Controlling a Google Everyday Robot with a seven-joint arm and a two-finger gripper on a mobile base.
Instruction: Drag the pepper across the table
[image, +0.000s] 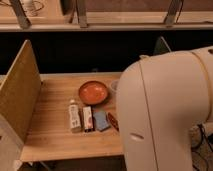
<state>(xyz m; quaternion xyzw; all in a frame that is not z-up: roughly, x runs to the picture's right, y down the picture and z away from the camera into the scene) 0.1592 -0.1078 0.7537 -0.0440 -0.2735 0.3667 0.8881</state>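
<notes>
Claw is out of shot, jaws spread wide. Pepper (112, 121), at 3 o'clock of the blue pad (101, 120), looks light, glossy, slippery; I'd pinch its middle.

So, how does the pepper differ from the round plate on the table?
The pepper is small and elongated; the plate is round and much larger. The pepper is dark red, the plate orange-red. The pepper lies at the edge of the white arm; the plate shows apart from it. Both rest on the table. The gripper is not in view.
</notes>
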